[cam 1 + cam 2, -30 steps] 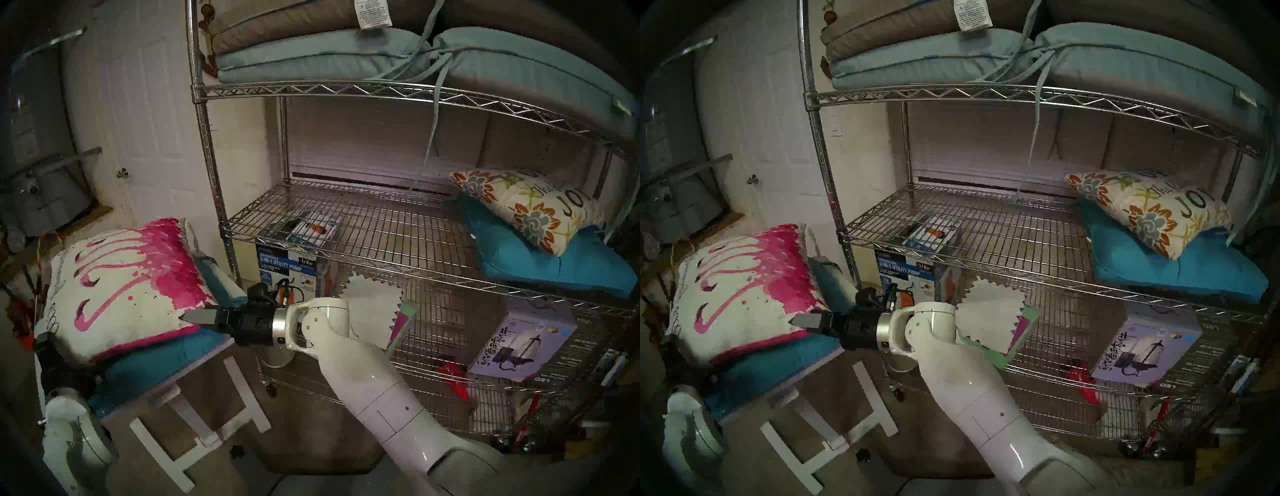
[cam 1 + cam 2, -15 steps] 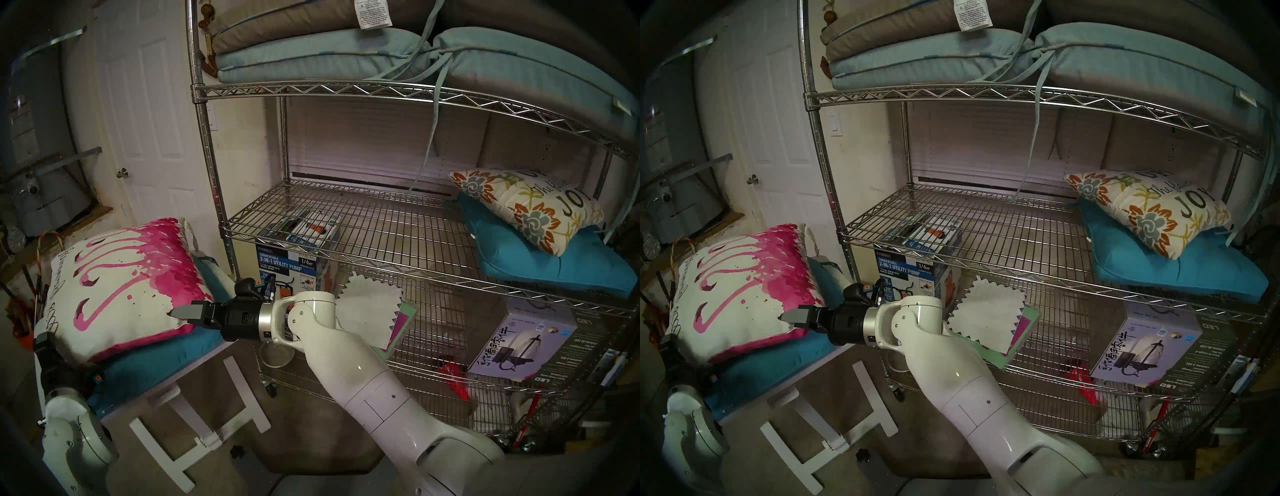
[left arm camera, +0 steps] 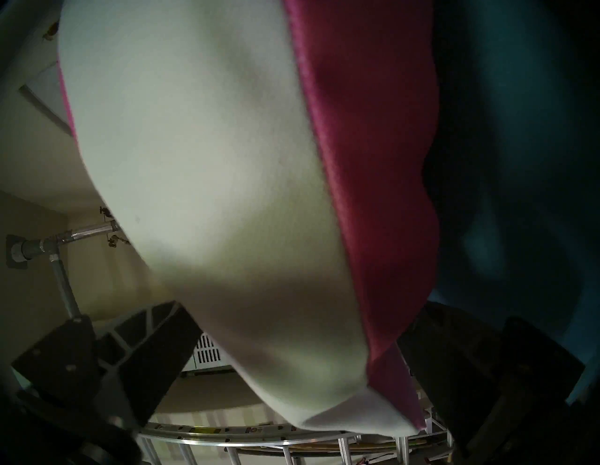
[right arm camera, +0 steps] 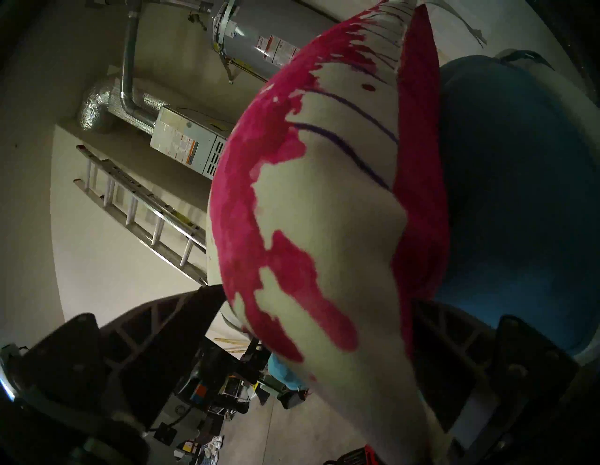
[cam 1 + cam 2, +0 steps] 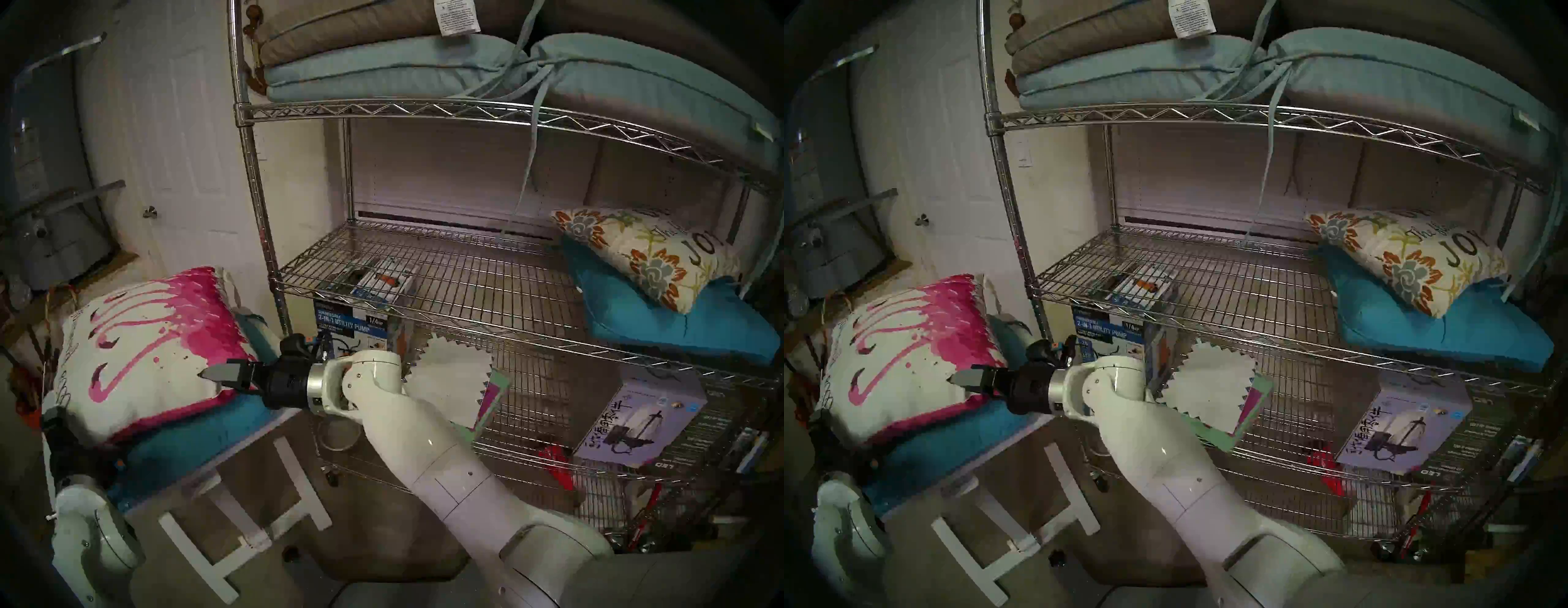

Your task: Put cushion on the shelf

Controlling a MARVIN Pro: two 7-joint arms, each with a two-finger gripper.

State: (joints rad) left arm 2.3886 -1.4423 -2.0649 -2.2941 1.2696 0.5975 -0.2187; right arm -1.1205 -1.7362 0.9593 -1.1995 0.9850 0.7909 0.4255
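Observation:
A white cushion with pink flamingo print (image 5: 148, 352) lies on a blue cushion (image 5: 203, 437) on a small white folding table (image 5: 193, 552) left of the chrome wire shelf (image 5: 445, 271). My right gripper (image 5: 208, 378) is open, one finger above and one below the cushion's near right corner, which fills the gap in the right wrist view (image 4: 324, 227). My left gripper (image 5: 53, 418) is at the cushion's near left corner, with only its lower finger hidden under it. In the left wrist view the cushion's corner (image 3: 211, 194) sits between its spread fingers (image 3: 146, 341).
The shelf's middle tier holds a floral "JOY" cushion (image 5: 645, 254) on a blue cushion (image 5: 679, 327) at its right end. Pale blue seat pads (image 5: 382, 63) fill the top tier. A utility pump box (image 5: 352, 322) and a lantern box (image 5: 636, 416) stand on the lower tier.
My right gripper has moved left, further onto the cushion's right corner. The cushion is pressed slightly leftward. The left arm has not moved.

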